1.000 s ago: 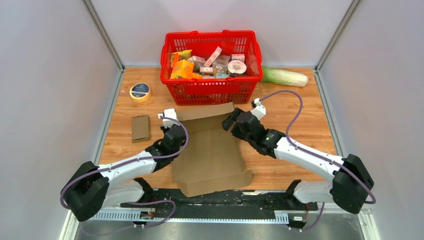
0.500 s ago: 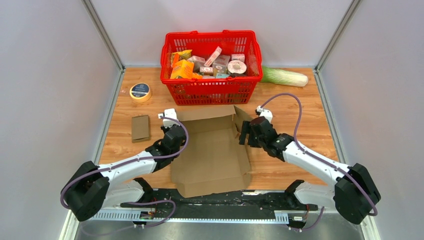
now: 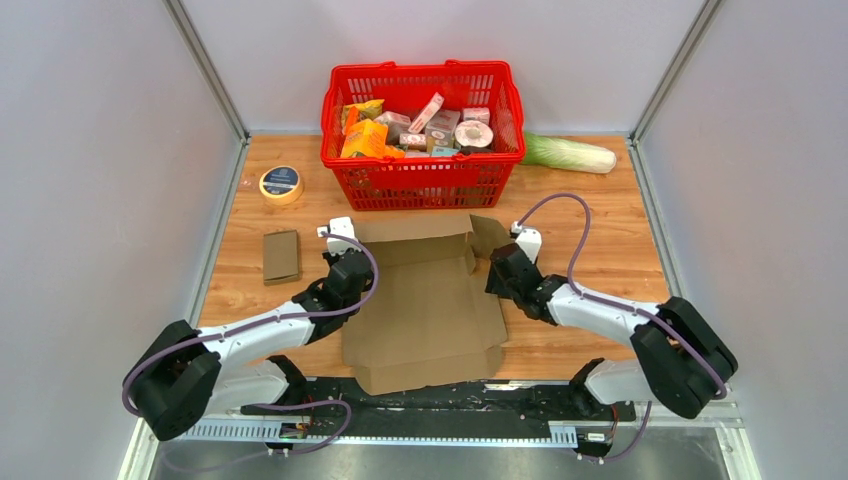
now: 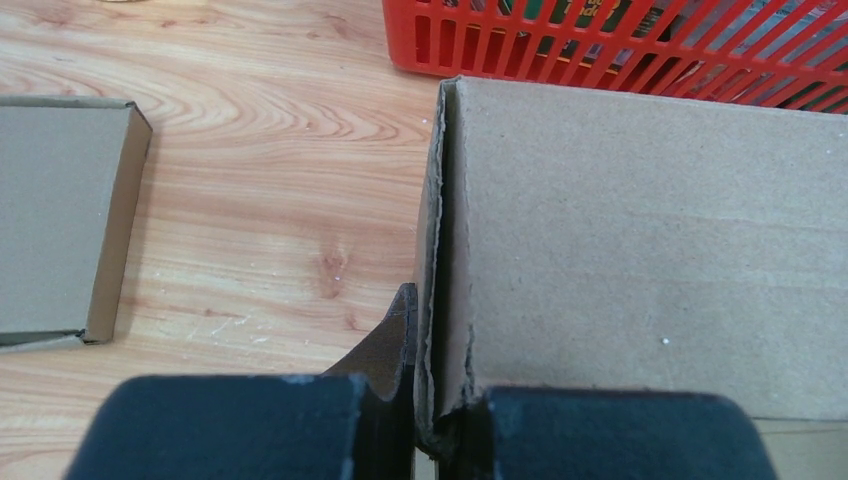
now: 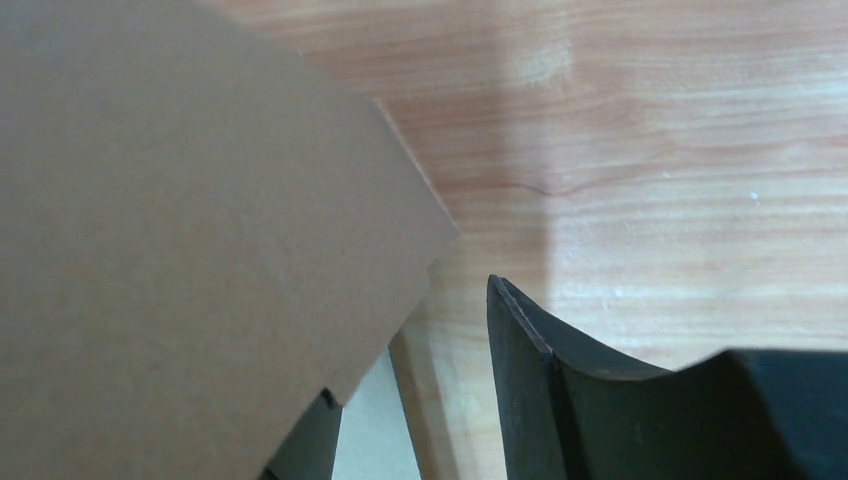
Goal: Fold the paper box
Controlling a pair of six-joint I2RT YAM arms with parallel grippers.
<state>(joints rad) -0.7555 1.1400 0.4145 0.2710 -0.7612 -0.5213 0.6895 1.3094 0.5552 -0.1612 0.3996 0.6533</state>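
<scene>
- One flat brown cardboard box blank [image 3: 425,300] lies in the middle of the wooden worktop [image 3: 600,220], between the two arms.
- Its long axis runs from the near edge towards the far side, and its far flap ends just in front of the one red plastic basket [image 3: 425,185], which is full of groceries.
- Its left side panel is folded upright, and a flap at the far right corner is raised.
- One yellow tape roll [image 3: 281,184] and one small flat cardboard piece [image 3: 281,255] sit on the left of the worktop.
- One pale green cabbage [image 3: 570,153] sits at the far right.
- The left fingers [image 4: 215,430] are clenched on the box's doubled left edge.
- The right fingers [image 5: 560,400] are spread apart beside the raised flap, with bare wood showing between flap and finger.
</scene>
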